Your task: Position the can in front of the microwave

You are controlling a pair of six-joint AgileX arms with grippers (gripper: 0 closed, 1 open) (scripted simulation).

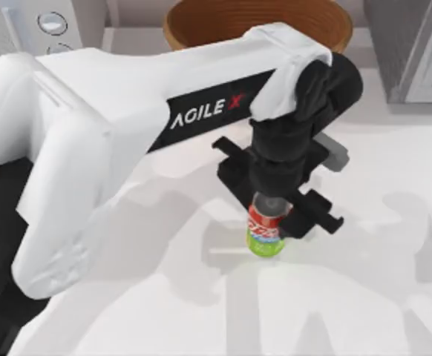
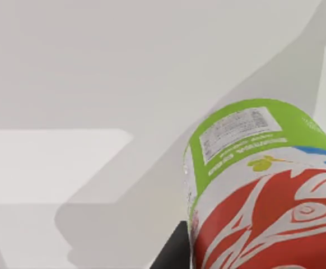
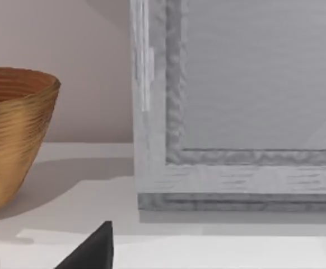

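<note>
The left gripper clamps the small red-and-green drink can near the white table's middle. Farther back stand a brown woven basket, the light grey-white microwave far left, and a darker grey box appliance far right.

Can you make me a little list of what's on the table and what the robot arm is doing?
can: upright near the table's middle, red and green label
left tool: closed around the can's top
microwave: far left corner, two round dials
basket: brown, far edge at the middle
grey box appliance: far right corner
table: white
</note>
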